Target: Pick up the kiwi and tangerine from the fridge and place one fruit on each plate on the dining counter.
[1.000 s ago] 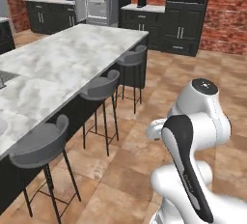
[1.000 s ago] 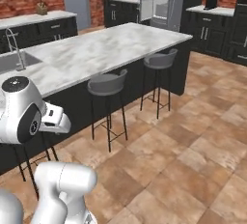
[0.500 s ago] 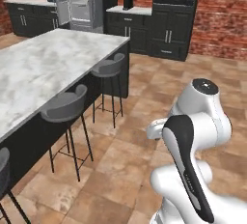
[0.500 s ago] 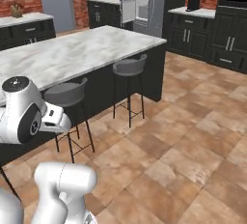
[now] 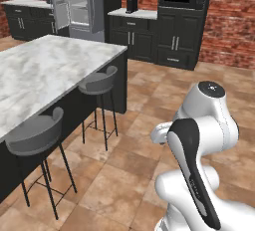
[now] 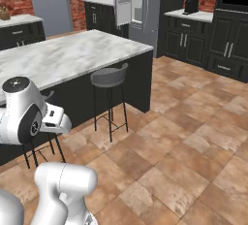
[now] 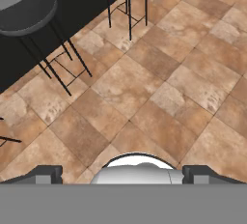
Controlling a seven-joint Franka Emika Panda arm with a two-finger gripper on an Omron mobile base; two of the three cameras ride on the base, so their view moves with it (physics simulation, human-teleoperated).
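ground has been gained toward the fridge, now larger beyond the table end, its door ajar and fruit not discernible, while the gripper is carried wide open and empty.

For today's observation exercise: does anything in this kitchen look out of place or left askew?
One thing: the fridge at the far wall stands with its door swung open. The bar stools and dining counter look orderly.
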